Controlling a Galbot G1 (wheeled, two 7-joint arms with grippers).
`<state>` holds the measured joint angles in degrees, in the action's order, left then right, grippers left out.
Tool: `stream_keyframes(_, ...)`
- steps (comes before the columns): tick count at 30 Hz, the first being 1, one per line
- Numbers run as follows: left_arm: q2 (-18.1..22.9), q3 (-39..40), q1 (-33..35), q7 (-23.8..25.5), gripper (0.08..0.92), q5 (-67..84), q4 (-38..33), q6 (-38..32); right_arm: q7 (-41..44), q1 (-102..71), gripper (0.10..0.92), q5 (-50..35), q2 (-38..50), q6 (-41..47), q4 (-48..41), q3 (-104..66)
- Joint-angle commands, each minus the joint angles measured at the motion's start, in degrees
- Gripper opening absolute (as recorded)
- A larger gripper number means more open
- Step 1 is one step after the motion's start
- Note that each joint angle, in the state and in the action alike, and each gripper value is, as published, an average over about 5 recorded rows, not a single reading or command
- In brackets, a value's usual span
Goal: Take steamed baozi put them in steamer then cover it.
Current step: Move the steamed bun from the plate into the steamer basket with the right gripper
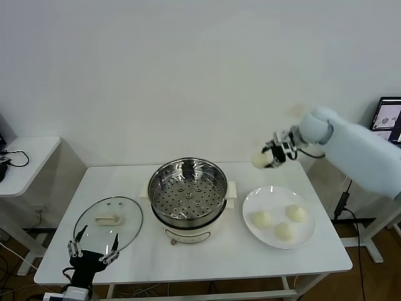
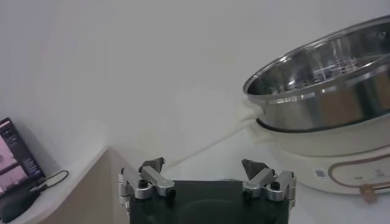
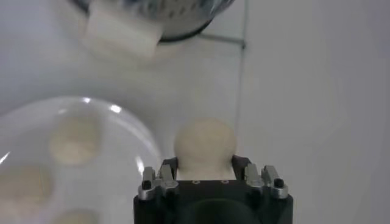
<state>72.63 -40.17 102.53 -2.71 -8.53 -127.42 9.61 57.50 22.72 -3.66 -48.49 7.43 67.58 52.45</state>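
Overhead, from the head view, one white desk carries one steamer, its perforated tray bare, and one glass cover lying flat to the steamer's left with its cream handle up. One white plate to the steamer's right holds three steamed baozi. A fourth bun hangs in the air above the desk's far right edge, gripped by the right pincer. The left pincer hovers above the desk's near left corner, just beside the cover's near rim, its two fingers spread apart and holding nothing.

Next, the left wrist view shows that pincer's two fingertips wide apart, with the steamer on its cream base beyond them.

Lastly, the right wrist view shows the right pincer clamped on either side of the one bun, with the plate and three blurred buns below and the steamer's handle farther off.
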Motion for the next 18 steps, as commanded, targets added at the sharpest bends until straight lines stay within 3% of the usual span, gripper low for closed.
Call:
stream_keyframes(1,-0.4,-0.7,-0.6,0.1,0.823,0.4,0.3,0.1,-1.8,13.4,0.569,-9.2,-7.9,0.1,2.0,8.6)
stream_keyframes(7,-0.7,-1.7,-1.2,0.2,0.823,0.9,0.9,0.2,-4.1,12.4,0.568,-10.4,-16.6,-2.8,0.8,11.5)
stream_keyframes(18,-0.9,-3.8,-1.2,0.2,0.823,2.0,1.0,0.2,-6.8,7.4,0.568,1.3,-28.3,-15.0,-5.3,17.7)
